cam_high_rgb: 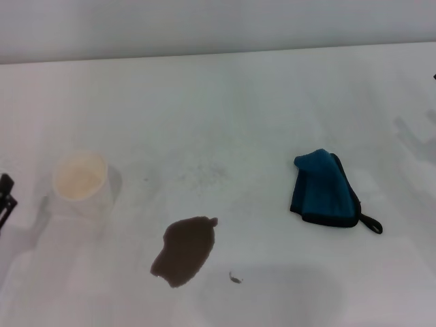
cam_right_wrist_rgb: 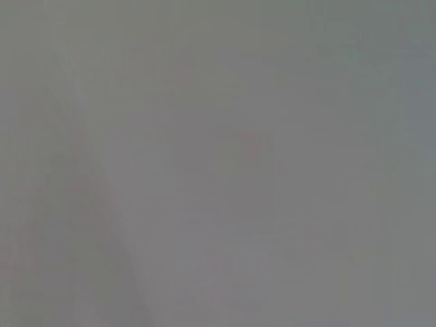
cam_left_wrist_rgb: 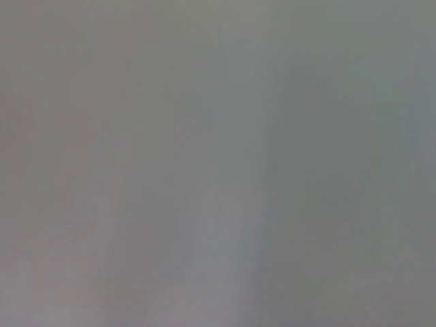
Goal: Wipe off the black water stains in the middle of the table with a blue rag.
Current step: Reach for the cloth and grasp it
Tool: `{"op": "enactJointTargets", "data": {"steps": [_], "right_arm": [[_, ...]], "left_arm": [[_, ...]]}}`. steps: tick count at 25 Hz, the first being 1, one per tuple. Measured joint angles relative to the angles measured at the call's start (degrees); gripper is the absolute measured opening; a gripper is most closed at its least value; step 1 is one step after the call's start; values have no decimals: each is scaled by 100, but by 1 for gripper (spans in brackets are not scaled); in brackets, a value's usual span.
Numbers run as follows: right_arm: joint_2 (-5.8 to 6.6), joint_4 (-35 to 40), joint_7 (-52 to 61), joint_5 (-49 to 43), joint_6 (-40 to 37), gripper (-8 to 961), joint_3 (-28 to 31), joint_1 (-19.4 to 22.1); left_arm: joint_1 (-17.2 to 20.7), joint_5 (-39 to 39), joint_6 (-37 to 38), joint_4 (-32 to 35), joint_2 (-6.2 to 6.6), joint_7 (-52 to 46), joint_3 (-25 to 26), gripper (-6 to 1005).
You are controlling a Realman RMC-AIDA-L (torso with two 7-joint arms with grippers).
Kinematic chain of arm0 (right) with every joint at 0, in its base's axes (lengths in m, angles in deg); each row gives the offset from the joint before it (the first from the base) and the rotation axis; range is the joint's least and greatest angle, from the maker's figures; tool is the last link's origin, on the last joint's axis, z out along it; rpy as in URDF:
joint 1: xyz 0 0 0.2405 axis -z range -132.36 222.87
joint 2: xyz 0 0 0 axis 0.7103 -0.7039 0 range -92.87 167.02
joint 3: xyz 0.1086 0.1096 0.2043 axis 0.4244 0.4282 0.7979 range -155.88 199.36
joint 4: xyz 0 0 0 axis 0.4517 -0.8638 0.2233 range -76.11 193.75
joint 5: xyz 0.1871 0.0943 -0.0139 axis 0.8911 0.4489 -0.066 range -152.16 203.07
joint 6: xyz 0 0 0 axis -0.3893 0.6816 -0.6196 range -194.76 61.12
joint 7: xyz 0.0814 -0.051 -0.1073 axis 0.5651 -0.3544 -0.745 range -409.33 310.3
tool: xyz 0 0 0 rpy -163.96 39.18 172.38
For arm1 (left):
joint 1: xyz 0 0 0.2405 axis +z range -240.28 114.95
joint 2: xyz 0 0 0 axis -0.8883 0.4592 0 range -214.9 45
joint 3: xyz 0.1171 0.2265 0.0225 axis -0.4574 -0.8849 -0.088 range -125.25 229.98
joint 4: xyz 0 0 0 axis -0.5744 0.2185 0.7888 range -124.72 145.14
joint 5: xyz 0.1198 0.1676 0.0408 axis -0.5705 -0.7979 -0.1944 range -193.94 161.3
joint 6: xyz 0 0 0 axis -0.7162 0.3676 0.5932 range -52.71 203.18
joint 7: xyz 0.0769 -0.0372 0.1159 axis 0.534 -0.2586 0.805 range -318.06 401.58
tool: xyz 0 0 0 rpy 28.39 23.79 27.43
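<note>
White matte table [cam_high_rgb: 272, 102], plain, with faint grey smudges, runs back to a pale wall. Both wrist views show only blank grey; nothing can be read from them.

Nearest: one dark brown-black water stain blotch [cam_high_rgb: 184, 249], irregular, in the near middle of the tabletop. Just beside it, toward the right, one tiny dark speck [cam_high_rgb: 234, 276].

Farther back, right of centre: one folded teal-blue rag [cam_high_rgb: 325, 190] with dark edging and a short black loop tag, lying flat, untouched, well apart from the blotch.

Left side: one pale round cup [cam_high_rgb: 81, 180], upright, near the stain's far left.

Left gripper [cam_high_rgb: 5, 197]: only a black sliver at the left edge of the head view; cannot tell whether its fingers are apart or together. Right gripper not seen.

Step in hand, as I judge it: fetch the rag. Best taken by the nearer right arm, pinching the raised folded bulk rather than the loop, then pressing flat and sweeping across blotch and speck, away from the cup.
</note>
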Motion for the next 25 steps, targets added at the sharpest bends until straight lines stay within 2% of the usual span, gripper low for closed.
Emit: {"op": "enactJointTargets", "data": {"steps": [3, 5, 6, 11, 17, 19, 22, 23, 24, 25], "right_arm": [[12, 228, 669, -144, -17, 869, -45, 64], [142, 321, 1776, -492, -175, 869, -55, -22], [142, 321, 1776, -492, -175, 869, -55, -22], [270, 595, 3367, -1511, -447, 868, -65, -353], [542, 804, 5187, -2782, -443, 868, -66, -794], [590, 1140, 5660, -3219, -188, 867, -66, -843], [617, 2021, 6511, -4110, 246, 865, -65, -872], [614, 2358, 6790, -4422, 408, 864, -65, -876], [566, 3008, 7191, -4944, 665, 864, -71, -877], [527, 3347, 7397, -5238, 761, 863, -98, -880]], "left_arm": [[-75, 345, 44, -116, 1, 27, 0, 891], [-80, 526, 46, -172, 1, 65, 0, 891], [-80, 576, 46, -191, 3, 83, 0, 891], [-99, 876, 48, -371, 5, 221, 1, 891], [-351, 925, 84, -579, 5, 534, 0, 891], [-432, 955, 88, -581, 8, 571, 1, 891], [-556, 1092, 84, -594, 10, 572, 0, 891], [-596, 1121, 82, -597, 16, 558, 1, 891], [-619, 1129, 81, -597, 18, 550, 1, 891], [-653, 1132, 83, -603, 24, 541, 0, 891]]}}
